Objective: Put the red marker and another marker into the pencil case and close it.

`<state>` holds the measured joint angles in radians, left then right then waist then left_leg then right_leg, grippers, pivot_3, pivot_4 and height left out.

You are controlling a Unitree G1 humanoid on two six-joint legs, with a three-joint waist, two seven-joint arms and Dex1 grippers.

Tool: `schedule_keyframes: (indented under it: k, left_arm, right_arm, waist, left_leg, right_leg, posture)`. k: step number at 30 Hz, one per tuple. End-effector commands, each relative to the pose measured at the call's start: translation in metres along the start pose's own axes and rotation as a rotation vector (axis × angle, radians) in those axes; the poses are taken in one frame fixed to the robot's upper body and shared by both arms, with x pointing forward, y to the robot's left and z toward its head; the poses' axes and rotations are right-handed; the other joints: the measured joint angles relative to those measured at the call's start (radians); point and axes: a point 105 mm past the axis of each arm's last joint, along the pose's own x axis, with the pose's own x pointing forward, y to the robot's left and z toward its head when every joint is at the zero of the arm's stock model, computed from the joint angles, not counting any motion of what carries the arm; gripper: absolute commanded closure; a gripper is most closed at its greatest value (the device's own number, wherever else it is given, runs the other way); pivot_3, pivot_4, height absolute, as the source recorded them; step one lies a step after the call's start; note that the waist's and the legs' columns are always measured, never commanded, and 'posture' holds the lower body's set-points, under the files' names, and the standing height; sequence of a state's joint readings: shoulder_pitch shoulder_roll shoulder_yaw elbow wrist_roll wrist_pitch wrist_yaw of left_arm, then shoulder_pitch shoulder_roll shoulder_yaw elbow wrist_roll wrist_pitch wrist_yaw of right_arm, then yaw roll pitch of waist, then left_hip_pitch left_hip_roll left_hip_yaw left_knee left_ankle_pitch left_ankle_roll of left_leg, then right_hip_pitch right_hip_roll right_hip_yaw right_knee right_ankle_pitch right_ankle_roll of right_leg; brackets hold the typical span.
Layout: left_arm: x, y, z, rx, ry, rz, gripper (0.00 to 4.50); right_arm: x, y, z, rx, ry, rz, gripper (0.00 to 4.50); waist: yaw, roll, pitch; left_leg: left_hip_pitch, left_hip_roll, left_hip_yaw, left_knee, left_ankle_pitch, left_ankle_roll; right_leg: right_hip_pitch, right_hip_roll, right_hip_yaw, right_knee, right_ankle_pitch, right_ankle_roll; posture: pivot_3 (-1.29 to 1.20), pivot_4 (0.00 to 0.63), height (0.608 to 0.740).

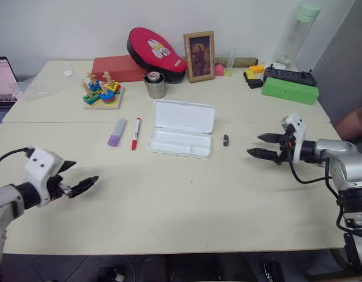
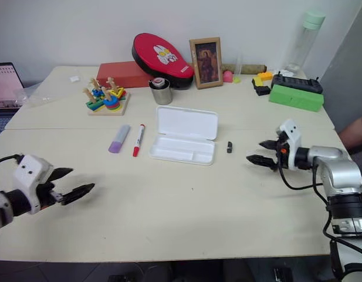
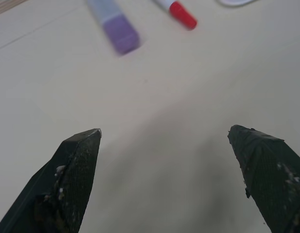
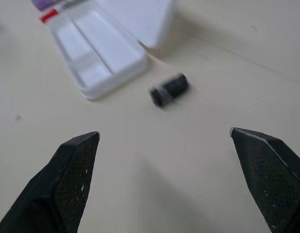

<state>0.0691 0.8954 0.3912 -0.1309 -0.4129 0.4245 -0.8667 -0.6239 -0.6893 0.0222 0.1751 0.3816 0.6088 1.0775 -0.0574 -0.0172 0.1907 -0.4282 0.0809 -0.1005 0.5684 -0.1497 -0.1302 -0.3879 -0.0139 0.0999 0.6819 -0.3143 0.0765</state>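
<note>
Your left gripper (image 1: 81,187), jaws wide & empty, sat nearer the slim red-capped white marker (image 1: 135,133), which lay pointing front-to-back, beside the stubby lavender marker (image 1: 117,131), left of the open white plastic pencil case (image 1: 182,128) mid-tabletop; right gripper (image 1: 264,146) also gaped.

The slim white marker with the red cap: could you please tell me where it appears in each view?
Left eye view: the slim white marker with the red cap lies left of centre.
Right eye view: the same spot.
Left wrist view: its red end at the upper edge.
Right wrist view: a red sliver at the upper left.
Shared landmark: the stubby lavender marker beside it.
</note>
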Motion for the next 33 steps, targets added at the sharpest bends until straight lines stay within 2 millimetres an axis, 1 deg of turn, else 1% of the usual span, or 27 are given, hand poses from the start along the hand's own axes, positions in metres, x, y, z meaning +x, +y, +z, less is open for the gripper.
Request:
schedule_keyframes:
  k: [1, 3, 7, 10, 12, 15, 18, 26, 30, 31, 33]
  left_arm:
    - [0.025, -0.044, 0.034, 0.068, -0.125, -0.154, 0.05]
    - [0.036, -0.059, 0.047, 0.079, -0.181, -0.204, 0.05]
    - [0.05, -0.085, 0.063, 0.084, -0.234, -0.301, 0.05]
    - [0.059, -0.1, 0.072, 0.085, -0.27, -0.348, 0.05]
    - [0.062, -0.106, 0.077, 0.088, -0.287, -0.364, 0.05]
    - [0.063, -0.11, 0.084, 0.078, -0.321, -0.366, 0.0]
    - [0.061, -0.108, 0.089, 0.067, -0.343, -0.358, 0.0]
    - [0.06, -0.107, 0.09, 0.043, -0.357, -0.353, 0.0]
    - [0.06, -0.107, 0.088, 0.032, -0.357, -0.352, 0.0]
    - [0.06, -0.107, 0.088, 0.032, -0.356, -0.352, 0.0]
    - [0.057, -0.105, 0.086, 0.025, -0.354, -0.348, 0.0]
  right_arm:
    - [0.042, 0.04, 0.03, -0.114, -0.047, 0.163, 0.0]
    - [0.063, 0.049, 0.031, -0.147, -0.03, 0.192, 0.0]
    - [0.094, 0.055, 0.024, -0.174, 0.027, 0.198, 0.0]
    - [0.111, 0.062, 0.017, -0.199, 0.079, 0.227, 0.0]
    - [0.118, 0.063, 0.011, -0.214, 0.13, 0.232, 0.0]
    - [0.122, 0.062, -0.001, -0.226, 0.211, 0.228, 0.56]
    - [0.124, 0.059, -0.009, -0.248, 0.257, 0.21, 1.38]
    - [0.128, 0.06, -0.006, -0.268, 0.231, 0.204, 3.32]
    - [0.128, 0.066, -0.002, -0.279, 0.198, 0.225, 4.36]
    - [0.127, 0.067, -0.001, -0.282, 0.192, 0.231, 4.48]
    - [0.125, 0.076, 0.002, -0.298, 0.163, 0.277, 4.48]
  waist:
    - [-0.002, 0.0, 0.0]
    - [-0.002, 0.0, 0.0]
    - [0.003, 0.0, 0.0]
    - [0.006, 0.0, 0.0]
    - [0.004, 0.0, 0.0]
    - [0.002, 0.0, 0.0]
    - [0.001, 0.0, 0.0]
    - [0.002, 0.0, 0.0]
    - [0.001, 0.0, 0.0]
    - [0.001, 0.0, 0.0]
    - [0.001, 0.0, 0.0]
  left_leg:
    - [0.0, 0.0, 0.0, 0.0, 0.0, 0.0]
    - [0.0, 0.0, -0.001, 0.001, 0.0, 0.0]
    - [-0.002, 0.0, -0.003, 0.003, 0.0, 0.0]
    - [-0.003, 0.0, -0.004, 0.004, 0.0, 0.0]
    - [-0.003, 0.0, -0.004, 0.004, 0.0, 0.0]
    - [-0.003, 0.0, -0.005, 0.004, 0.0, 0.0]
    - [-0.003, 0.0, -0.005, 0.004, 0.0, 0.0]
    - [-0.003, 0.0, -0.005, 0.005, 0.0, 0.0]
    - [-0.003, 0.0, -0.005, 0.005, 0.0, 0.0]
    - [-0.003, 0.0, -0.005, 0.005, 0.0, 0.0]
    - [-0.003, 0.0, -0.005, 0.005, 0.0, 0.0]
  right_leg:
    - [0.0, 0.0, 0.0, 0.0, 0.0, -0.001]
    - [0.0, 0.001, 0.0, 0.001, 0.002, -0.002]
    - [0.0, 0.001, -0.002, 0.001, 0.002, -0.004]
    - [0.001, 0.001, -0.003, 0.0, 0.003, -0.004]
    - [0.001, 0.001, -0.003, 0.001, 0.003, -0.003]
    - [0.001, 0.001, -0.003, 0.001, 0.003, -0.003]
    - [0.001, 0.001, -0.003, 0.001, 0.003, -0.004]
    - [0.001, 0.001, -0.004, 0.002, 0.003, -0.004]
    - [0.001, 0.001, -0.004, 0.002, 0.003, -0.004]
    - [0.001, 0.001, -0.004, 0.002, 0.003, -0.004]
    - [0.001, 0.001, -0.004, 0.002, 0.003, -0.004]
  posture:
    - [0.0, 0.15, 0.74]
    - [0.0, 0.15, 0.74]
    - [0.0, 0.15, 0.74]
    - [0.0, 0.15, 0.74]
    - [0.0, 0.15, 0.74]
    - [0.0, 0.15, 0.74]
    - [0.0, 0.15, 0.74]
    - [0.0, 0.15, 0.74]
    - [0.0, 0.15, 0.74]
    - [0.0, 0.15, 0.74]
    - [0.0, 0.15, 0.74]
